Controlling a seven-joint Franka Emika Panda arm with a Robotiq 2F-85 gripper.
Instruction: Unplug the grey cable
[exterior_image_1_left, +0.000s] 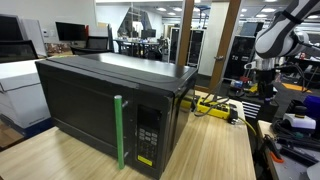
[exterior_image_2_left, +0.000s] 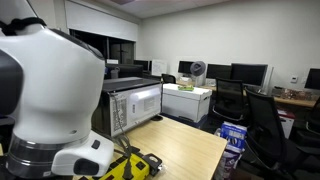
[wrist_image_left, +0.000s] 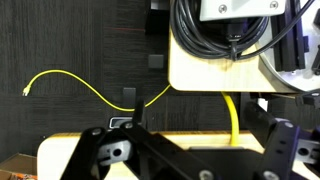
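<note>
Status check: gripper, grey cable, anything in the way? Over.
Gripper open, holding nothing. Grey cable not identifiable from here; dark cable coil ahead in wrist view. Thick yellow cable lies between gripper and coil, possible snag.

The light wooden tabletop (exterior_image_1_left: 215, 150) beside me carries a black microwave (exterior_image_1_left: 110, 100) with a green door handle (exterior_image_1_left: 119, 130). Behind it at the far edge lies a yellow-and-black power strip. Below my wrist, a coil of black cables (wrist_image_left: 215, 30) rests on a pale surface (wrist_image_left: 200, 72), and a thin yellow cable (wrist_image_left: 60, 78) trails over the dark carpet floor (wrist_image_left: 70, 40).
</note>
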